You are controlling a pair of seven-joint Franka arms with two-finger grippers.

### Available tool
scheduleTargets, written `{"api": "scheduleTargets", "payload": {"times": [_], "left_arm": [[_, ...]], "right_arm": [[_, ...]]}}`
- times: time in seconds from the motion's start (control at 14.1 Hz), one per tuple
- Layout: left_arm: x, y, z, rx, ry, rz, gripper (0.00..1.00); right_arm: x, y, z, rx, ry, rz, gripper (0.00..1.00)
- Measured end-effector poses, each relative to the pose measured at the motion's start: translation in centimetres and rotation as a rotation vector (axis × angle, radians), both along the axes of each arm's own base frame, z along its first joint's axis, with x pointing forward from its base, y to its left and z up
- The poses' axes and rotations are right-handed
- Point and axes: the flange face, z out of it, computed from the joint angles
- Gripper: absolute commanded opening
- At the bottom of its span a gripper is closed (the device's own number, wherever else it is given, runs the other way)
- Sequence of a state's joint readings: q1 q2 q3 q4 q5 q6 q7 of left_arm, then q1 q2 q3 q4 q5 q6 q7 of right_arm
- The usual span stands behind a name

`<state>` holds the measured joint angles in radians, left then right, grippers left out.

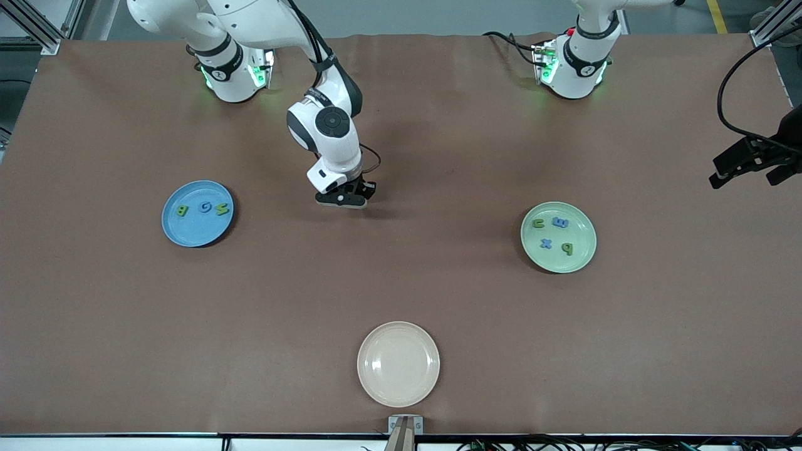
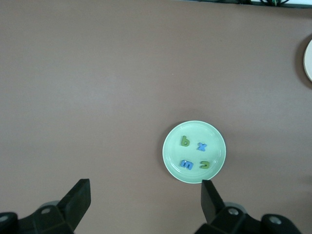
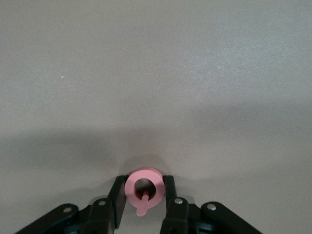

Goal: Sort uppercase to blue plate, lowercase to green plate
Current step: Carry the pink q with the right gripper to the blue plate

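While the right gripper (image 1: 352,199) pinches the pink Q (image 3: 143,189) in its fingers over bare table (image 1: 401,275), 3 capitals lie on the blue plate (image 1: 182,233) at its 9 o'clock: the last carry. Left gripper (image 1: 749,168) waits open, the 4 lowercase on the green plate (image 1: 583,255).

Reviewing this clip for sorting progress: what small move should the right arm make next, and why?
Probably lift and carry toward the blue plate. The right gripper is shut on the pink letter, a round capital, low over bare table, and the plate holds only B, G and S. The green plate already has four lowercase letters; the left gripper waits open.
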<state>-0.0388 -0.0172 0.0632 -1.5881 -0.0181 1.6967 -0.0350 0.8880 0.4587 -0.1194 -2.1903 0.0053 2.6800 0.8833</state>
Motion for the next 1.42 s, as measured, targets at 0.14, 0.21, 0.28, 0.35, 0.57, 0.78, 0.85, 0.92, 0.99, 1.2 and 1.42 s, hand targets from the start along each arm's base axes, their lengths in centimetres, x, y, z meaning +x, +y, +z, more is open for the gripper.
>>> {"api": "scheduleTargets", "payload": {"times": [0.14, 0.21, 0.28, 0.35, 0.57, 0.78, 0.85, 0.92, 0.99, 1.2, 1.42], "left_arm": [[-0.1, -0.1, 0.7, 0.000, -0.007, -0.002, 1.00], [-0.2, -0.2, 0.7, 0.000, 0.001, -0.003, 1.00], [-0.3, -0.2, 0.7, 0.000, 0.013, -0.005, 1.00], [-0.4, -0.3, 0.6, 0.000, 0.023, -0.006, 1.00], [-0.7, -0.4, 0.4, -0.001, 0.052, -0.008, 1.00], [-0.8, -0.5, 0.2, -0.001, 0.065, -0.010, 1.00], [-0.8, -0.5, 0.2, -0.001, 0.066, -0.010, 1.00], [-0.8, -0.5, 0.2, -0.001, 0.066, -0.010, 1.00], [-0.8, -0.5, 0.2, -0.001, 0.066, -0.010, 1.00], [-0.8, -0.5, 0.2, -0.001, 0.066, -0.010, 1.00], [-0.8, -0.5, 0.2, -0.001, 0.066, -0.010, 1.00]], "right_arm": [[0.4, -0.4, 0.0, -0.005, 0.002, -0.005, 0.00], [0.9, -1.0, 0.0, -0.015, 0.008, -0.002, 0.00], [1.5, -1.9, 0.1, -0.034, 0.024, 0.007, 0.00], [2.4, -3.2, 0.2, -0.054, 0.046, 0.017, 0.00], [5.4, -8.0, 2.4, -0.086, 0.110, 0.067, 0.00], [8.2, -13.8, 6.5, -0.078, 0.155, 0.149, 0.00], [8.8, -16.2, 7.6, -0.069, 0.163, 0.180, 0.00], [9.2, -18.7, 8.3, -0.059, 0.169, 0.209, 0.00], [9.3, -21.3, 8.6, -0.051, 0.175, 0.236, 0.00], [9.8, -29.5, 8.5, -0.025, 0.198, 0.314, 0.00], [10.2, -35.3, 8.3, -0.007, 0.199, 0.355, 0.01]]}}
